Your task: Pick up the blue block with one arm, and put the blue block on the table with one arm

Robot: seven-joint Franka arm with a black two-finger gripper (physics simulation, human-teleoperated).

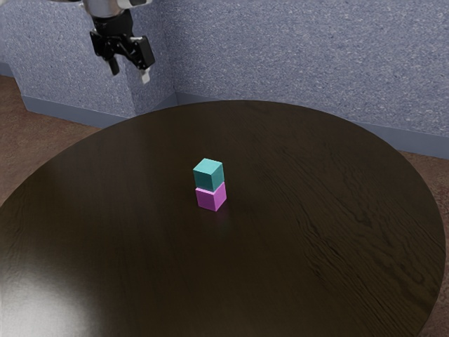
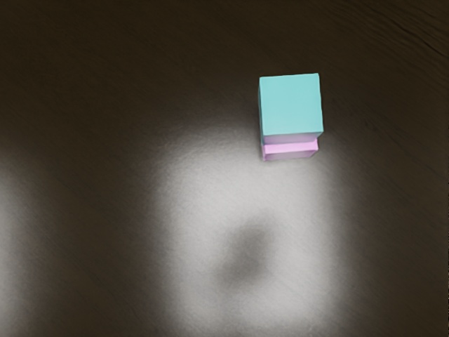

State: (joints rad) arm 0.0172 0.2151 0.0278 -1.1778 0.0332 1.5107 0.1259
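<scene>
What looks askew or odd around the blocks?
The blue block sits slightly off-centre on the pink block, leaving a strip of pink top bare along one side. Neither looks tipped or damaged. There is a dark smudge on the table, probably just a reflection or shadow.

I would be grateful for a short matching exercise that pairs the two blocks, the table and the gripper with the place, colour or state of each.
Things:
1. Blue block
2. Pink block
3. Table
4. Gripper

Places, colours and states:
A. Directly beneath another block
B. Open, clear of both blocks
C. Stacked on top of another block
D. Dark brown, with a curved edge

Right pairs: 1-C, 2-A, 3-D, 4-B
</scene>
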